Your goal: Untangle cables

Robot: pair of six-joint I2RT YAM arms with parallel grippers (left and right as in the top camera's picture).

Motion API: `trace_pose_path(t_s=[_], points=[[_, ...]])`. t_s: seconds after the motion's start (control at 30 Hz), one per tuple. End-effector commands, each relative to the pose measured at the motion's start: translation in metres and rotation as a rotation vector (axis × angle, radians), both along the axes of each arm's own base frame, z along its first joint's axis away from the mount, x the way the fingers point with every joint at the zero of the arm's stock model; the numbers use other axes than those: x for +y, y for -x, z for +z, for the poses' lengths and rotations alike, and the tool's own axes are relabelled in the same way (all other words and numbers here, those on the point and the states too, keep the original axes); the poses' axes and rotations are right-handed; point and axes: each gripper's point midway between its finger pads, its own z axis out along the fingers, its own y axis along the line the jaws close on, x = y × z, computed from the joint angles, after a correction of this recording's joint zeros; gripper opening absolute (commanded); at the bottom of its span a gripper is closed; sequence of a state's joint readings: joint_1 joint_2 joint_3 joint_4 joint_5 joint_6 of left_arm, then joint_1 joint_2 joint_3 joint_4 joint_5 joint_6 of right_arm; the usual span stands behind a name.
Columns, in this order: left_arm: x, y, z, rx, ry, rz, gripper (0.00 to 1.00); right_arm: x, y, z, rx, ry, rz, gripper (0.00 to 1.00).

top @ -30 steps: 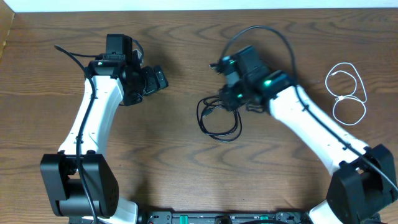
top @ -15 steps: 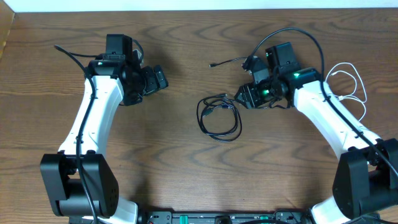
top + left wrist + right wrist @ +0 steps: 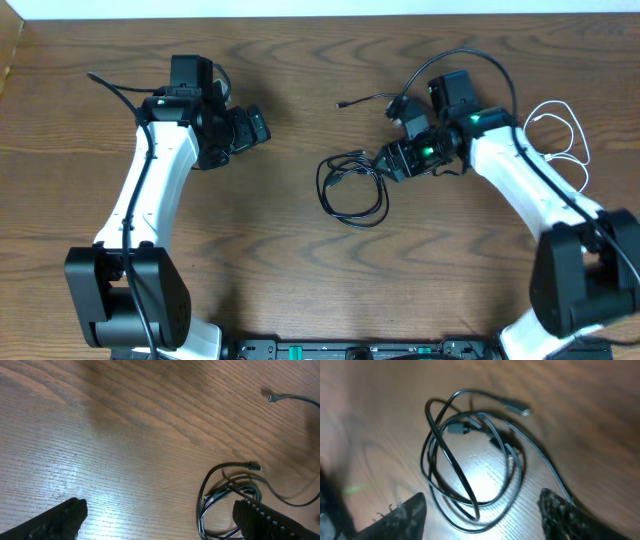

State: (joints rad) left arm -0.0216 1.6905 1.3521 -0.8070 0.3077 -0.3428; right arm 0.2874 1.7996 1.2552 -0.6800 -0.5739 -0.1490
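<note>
Since a second ago my right gripper (image 3: 482, 512) has backed off to the right from over the black cable (image 3: 462, 427), and its jaws now stand spread with nothing between them. The coil looks unchanged on the table (image 3: 300, 280): it is looped on itself with one plug end sticking out on top. My read is that this pass freed nothing and a regrasp is coming. From the wrist view the coil lies just ahead of the fingertips, near them but not touching. Farther left, my left gripper (image 3: 165, 517) hangs wide open and empty, well apart from the coil. Far right, the white cable (image 3: 577, 128) lies partly behind my right arm, clear of the black one.
</note>
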Motion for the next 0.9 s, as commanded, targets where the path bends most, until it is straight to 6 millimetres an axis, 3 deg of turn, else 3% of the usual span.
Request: trace_pose_path(t_s=[0.0, 0.23, 0.37, 0.47, 0.7, 0.87], points=[[0.003, 0.002, -0.005, 0.014, -0.014, 0.005, 0.98, 0.02, 0.013, -0.013, 0.059, -0.132, 0.112, 0.67], [0.003, 0.002, -0.005, 0.014, -0.014, 0.005, 0.98, 0.051, 0.023, -0.024, 0.158, -0.412, 0.215, 0.5], [0.003, 0.002, -0.005, 0.014, -0.014, 0.005, 0.98, 0.059, 0.028, -0.016, 0.148, -0.563, 0.287, 0.29], [0.003, 0.002, -0.005, 0.014, -0.014, 0.005, 0.98, 0.054, 0.024, -0.013, 0.132, -0.577, 0.281, 0.15], [0.003, 0.002, -0.005, 0.014, -0.014, 0.005, 0.98, 0.037, 0.012, -0.013, 0.122, -0.58, 0.231, 0.11], [0.003, 0.002, -0.005, 0.014, -0.014, 0.005, 0.98, 0.037, 0.012, -0.012, 0.123, -0.584, 0.23, 0.08]])
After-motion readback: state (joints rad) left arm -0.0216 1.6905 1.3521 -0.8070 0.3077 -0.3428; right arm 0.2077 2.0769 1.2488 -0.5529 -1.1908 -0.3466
